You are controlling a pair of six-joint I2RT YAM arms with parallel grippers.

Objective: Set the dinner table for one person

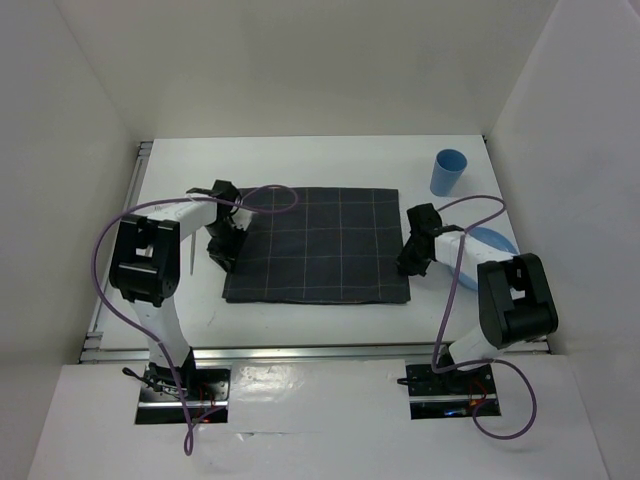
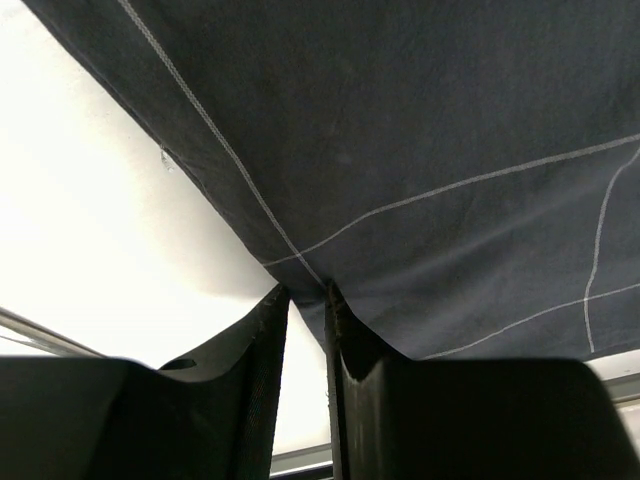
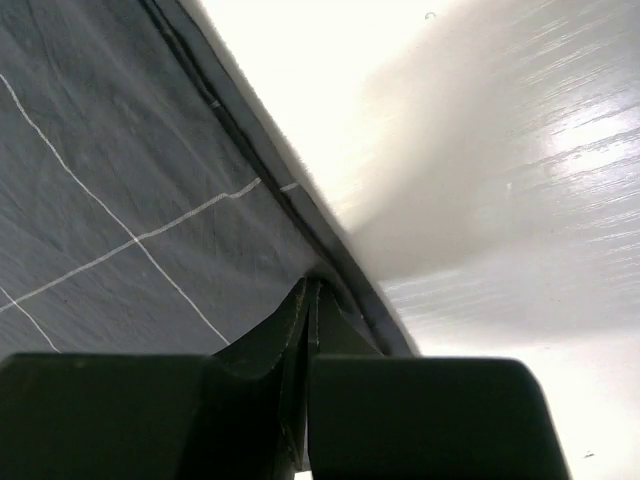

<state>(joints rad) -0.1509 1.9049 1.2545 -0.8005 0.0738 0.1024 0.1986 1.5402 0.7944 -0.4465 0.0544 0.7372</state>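
Top view: we are seeing the plain white rectangular bench [image 1: 300, 160] spanning the enclosure and carrying a dark grey checked cloth mat [image 1: 318, 245] at its centre.
Left wrist: the left jaws are slightly open at the mat's left edge.
Right wrist: the right jaws are pinching its right edge, pressed together.

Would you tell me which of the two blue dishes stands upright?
The light blue cup near the far right corner; the other, a flat blue plate, lies partly hidden behind the right arm.
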